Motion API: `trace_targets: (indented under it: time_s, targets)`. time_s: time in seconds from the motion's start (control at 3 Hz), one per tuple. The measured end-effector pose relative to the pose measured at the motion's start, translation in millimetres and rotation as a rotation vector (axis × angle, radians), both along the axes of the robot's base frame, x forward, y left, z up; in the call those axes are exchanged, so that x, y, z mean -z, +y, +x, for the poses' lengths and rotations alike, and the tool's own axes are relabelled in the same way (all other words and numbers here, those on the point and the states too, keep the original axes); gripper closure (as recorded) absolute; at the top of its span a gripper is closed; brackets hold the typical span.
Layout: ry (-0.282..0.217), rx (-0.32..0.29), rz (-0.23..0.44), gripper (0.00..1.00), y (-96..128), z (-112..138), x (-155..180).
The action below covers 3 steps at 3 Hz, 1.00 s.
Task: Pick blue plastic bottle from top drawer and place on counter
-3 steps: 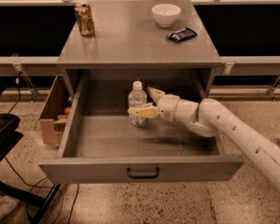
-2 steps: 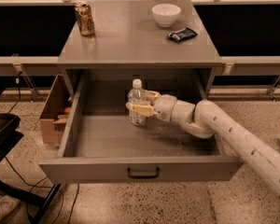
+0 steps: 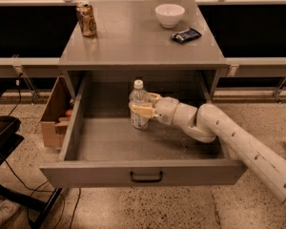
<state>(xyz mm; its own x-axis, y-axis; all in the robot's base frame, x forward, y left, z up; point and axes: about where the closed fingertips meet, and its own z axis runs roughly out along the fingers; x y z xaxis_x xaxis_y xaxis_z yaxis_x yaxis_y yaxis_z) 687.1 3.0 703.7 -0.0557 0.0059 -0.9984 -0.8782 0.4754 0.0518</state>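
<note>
The blue plastic bottle (image 3: 138,98), clear with a white cap and white label, stands upright on the floor of the open top drawer (image 3: 148,173), near its back middle. My gripper (image 3: 144,105) reaches in from the right and its tan fingers (image 3: 142,111) are shut around the bottle's middle, one in front and one behind. The grey counter (image 3: 133,37) lies above the drawer.
On the counter stand a brown-gold can (image 3: 86,19) at the back left, a white bowl (image 3: 169,15) at the back right and a dark packet (image 3: 186,35) beside it. A cardboard box (image 3: 55,112) sits on the floor left of the cabinet.
My gripper has moved slightly left and closed around the bottle. The bottle stays upright in the same spot.
</note>
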Motion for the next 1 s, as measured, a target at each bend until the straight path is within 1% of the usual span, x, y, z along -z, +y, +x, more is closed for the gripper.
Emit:
trace_targets:
  time_s: [0.33, 0.67, 1.0]
  targets:
    - [-0.006, -0.004, 0.0, 1.0, -1, 1, -6]
    - [-0.054, -0.032, 0.003, 1.0, -11, 5, -53]
    - [-0.08, -0.085, 0.016, 1.0, -34, 24, -146]
